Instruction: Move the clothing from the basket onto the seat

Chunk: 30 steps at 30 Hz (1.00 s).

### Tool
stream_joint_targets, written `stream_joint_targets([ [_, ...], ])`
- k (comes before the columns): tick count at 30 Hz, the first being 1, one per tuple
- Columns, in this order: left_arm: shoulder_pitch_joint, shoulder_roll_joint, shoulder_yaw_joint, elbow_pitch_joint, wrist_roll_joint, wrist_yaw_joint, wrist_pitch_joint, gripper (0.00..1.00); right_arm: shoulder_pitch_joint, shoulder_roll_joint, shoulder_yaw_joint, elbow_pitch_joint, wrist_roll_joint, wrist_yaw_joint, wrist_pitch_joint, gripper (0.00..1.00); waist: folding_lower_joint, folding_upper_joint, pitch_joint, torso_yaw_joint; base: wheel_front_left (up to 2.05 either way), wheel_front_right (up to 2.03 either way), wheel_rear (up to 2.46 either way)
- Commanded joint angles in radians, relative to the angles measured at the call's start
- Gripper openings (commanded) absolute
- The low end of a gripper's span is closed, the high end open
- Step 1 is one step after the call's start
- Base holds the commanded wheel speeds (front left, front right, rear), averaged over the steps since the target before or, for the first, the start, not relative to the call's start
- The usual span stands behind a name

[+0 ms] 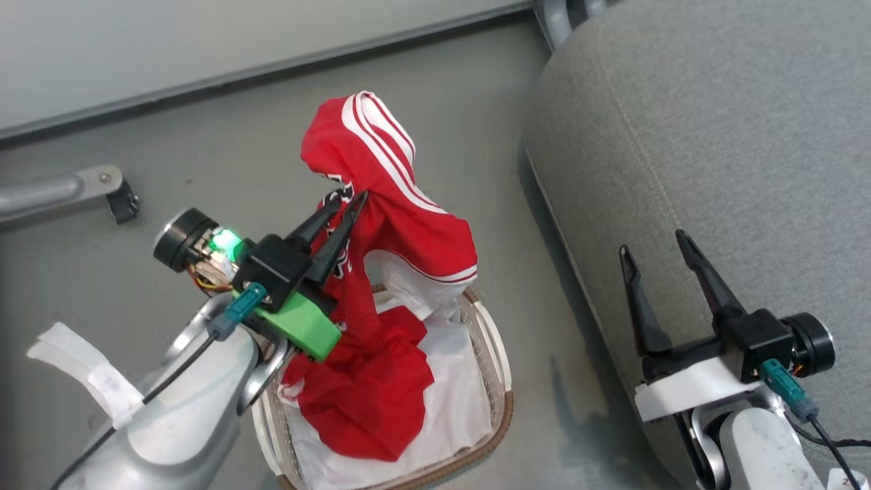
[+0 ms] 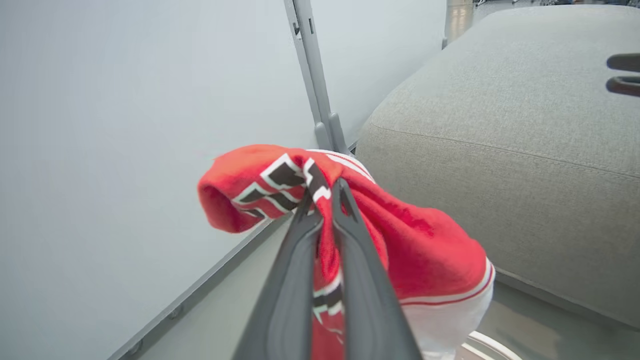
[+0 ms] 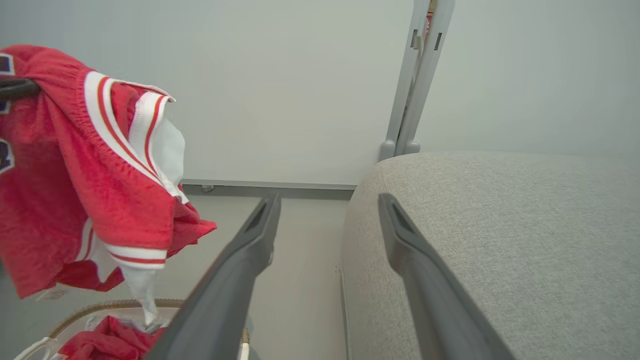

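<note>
My left gripper (image 1: 350,203) is shut on a red garment (image 1: 388,204) with white stripes, holding it up above the basket (image 1: 500,381). Its lower end still hangs down into the basket onto more red clothing (image 1: 371,401) lying on the white lining. In the left wrist view the fingers (image 2: 295,260) pinch the red fabric (image 2: 425,250) at a patch of black and white lettering. The grey seat (image 1: 714,136) lies to the right. My right gripper (image 1: 652,245) stands open over the seat's edge with nothing between its fingers. The right wrist view shows the lifted garment (image 3: 75,165) at the left and the seat (image 3: 500,225).
A grey wall with a baseboard (image 1: 238,71) runs along the back. A metal leg with a black caster (image 1: 119,197) lies on the floor at the left. A metal post (image 3: 415,75) stands behind the seat. Bare grey floor separates basket and seat.
</note>
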Motion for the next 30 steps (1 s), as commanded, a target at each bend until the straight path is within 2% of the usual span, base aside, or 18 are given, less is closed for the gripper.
stream_joint_targets([
  [1,-0.023,0.014,-0.004,-0.013,-0.005,-0.002,-0.001,0.00,0.025,-0.004,0.005,0.007,-0.004,-0.001,-0.005,1.00,0.0001,0.0000,-0.156,0.024,0.00,0.00,0.00],
  [6,-0.094,0.049,-0.014,-0.033,-0.011,-0.002,0.008,0.00,0.053,-0.004,0.031,0.018,0.000,-0.001,-0.005,1.00,0.0001,0.0000,-0.213,0.017,0.00,0.00,0.00],
  [10,-0.153,0.070,-0.024,-0.059,-0.056,-0.002,0.039,0.00,0.058,-0.004,0.061,0.024,0.004,-0.001,-0.005,1.00,0.0001,0.0000,-0.232,0.008,0.00,0.00,0.00],
  [14,-0.210,0.075,-0.023,-0.081,-0.073,-0.002,0.063,0.00,0.046,-0.004,0.106,0.018,0.011,-0.001,-0.005,1.00,0.0001,0.0000,-0.241,0.005,0.00,0.00,0.00],
  [24,-0.293,0.049,-0.024,-0.126,-0.077,0.006,0.109,0.00,0.000,-0.004,0.281,-0.045,0.098,-0.001,-0.005,1.00,0.0001,0.0000,-0.264,0.006,0.00,0.00,0.00],
  [30,-0.306,0.031,-0.046,-0.167,-0.084,0.005,0.129,0.00,-0.049,-0.004,0.310,-0.054,0.159,-0.001,-0.005,1.00,0.0001,0.0000,-0.268,0.014,0.00,0.00,0.00],
])
